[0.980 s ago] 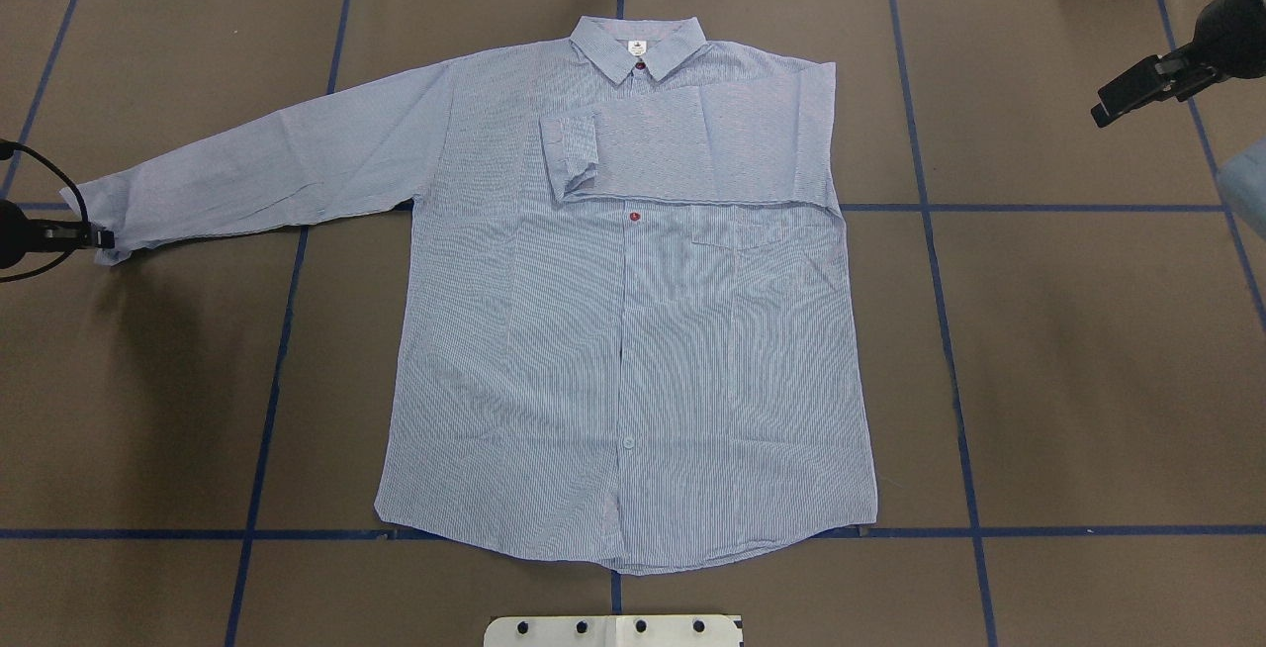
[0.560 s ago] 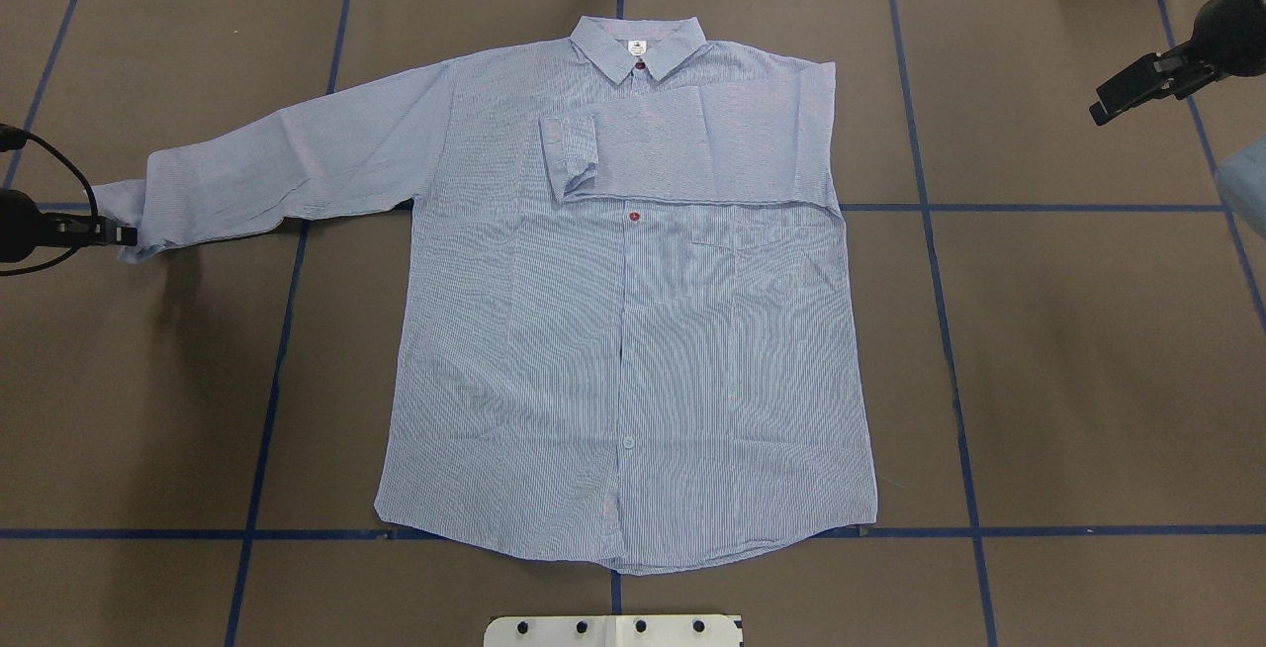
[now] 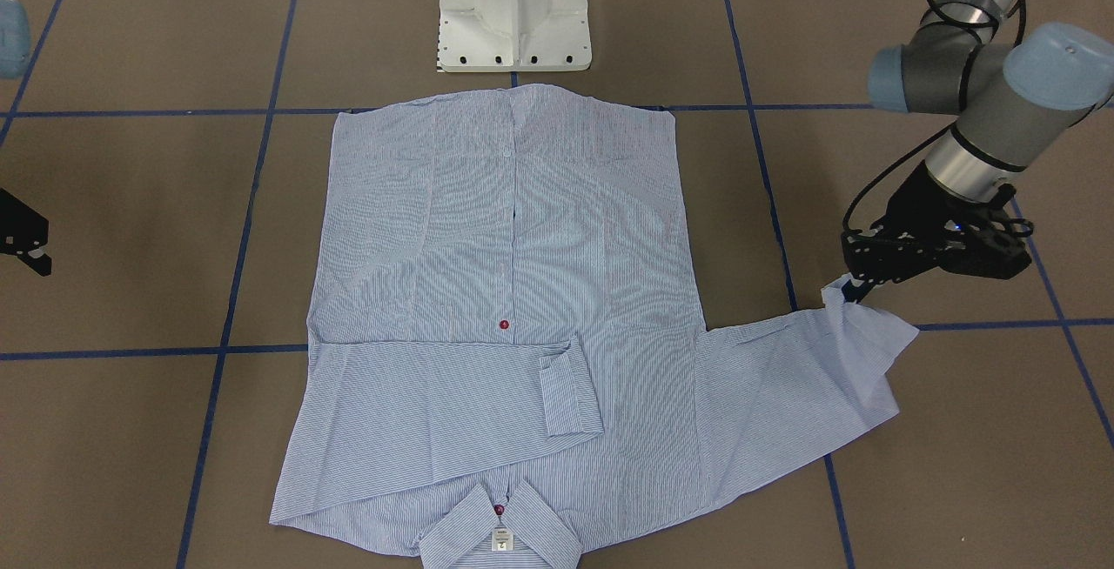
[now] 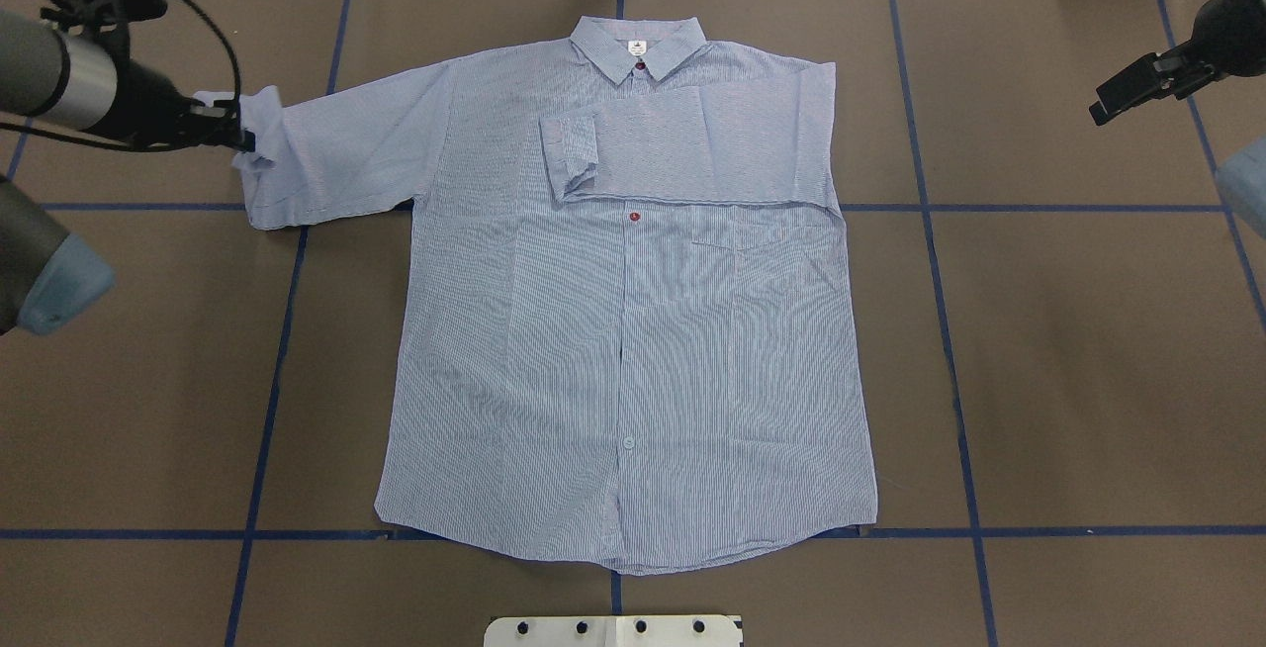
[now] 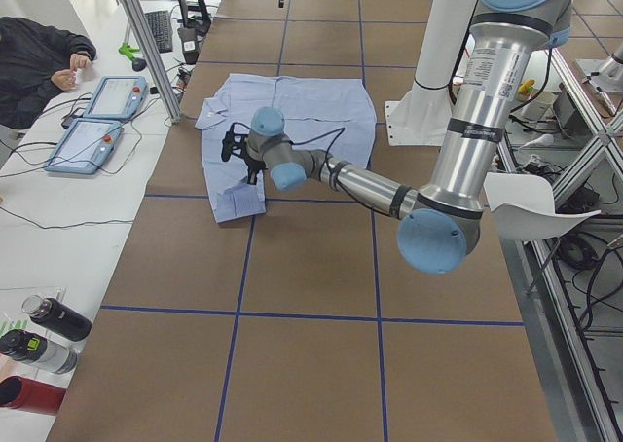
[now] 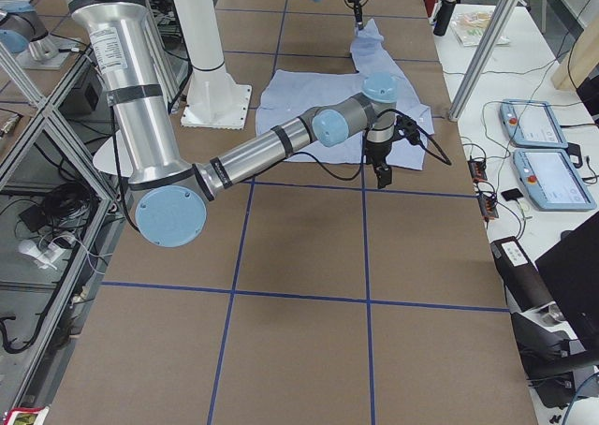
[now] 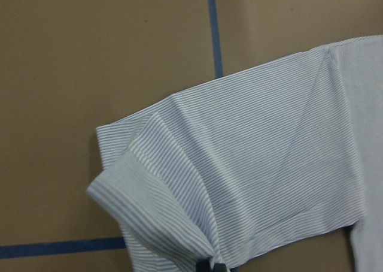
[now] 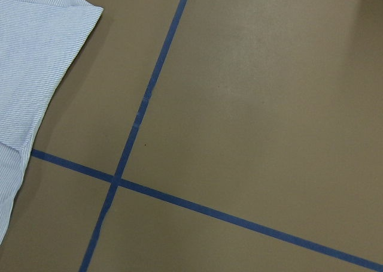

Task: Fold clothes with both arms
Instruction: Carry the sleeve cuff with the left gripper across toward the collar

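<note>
The light-blue striped shirt [image 4: 633, 350] lies flat, front up, collar [image 4: 638, 46] at the far side. One sleeve is folded across the chest, its cuff [image 4: 574, 157] near the placket. My left gripper [image 4: 240, 136] is shut on the other sleeve's cuff [image 7: 149, 182] and holds it raised over the doubled-back sleeve; it also shows in the front-facing view [image 3: 848, 291]. In the left wrist view its fingertips [image 7: 209, 266] pinch the fabric at the bottom edge. My right gripper [image 4: 1113, 103] is open and empty, raised off to the shirt's right, and shows at the front-facing view's left edge [image 3: 30, 247].
The white base pedestal [image 3: 513, 8] stands at the shirt's hem side. Blue tape lines [image 4: 949, 330] cross the brown table. In the left side view, teach pendants [image 5: 97, 121], bottles [image 5: 39, 335] and an operator [image 5: 39, 53] are beside the table.
My left gripper has carried the cuff inward toward the shirt body and farther back, lifting it. The sleeve now lies doubled over itself. The right arm has barely moved.
</note>
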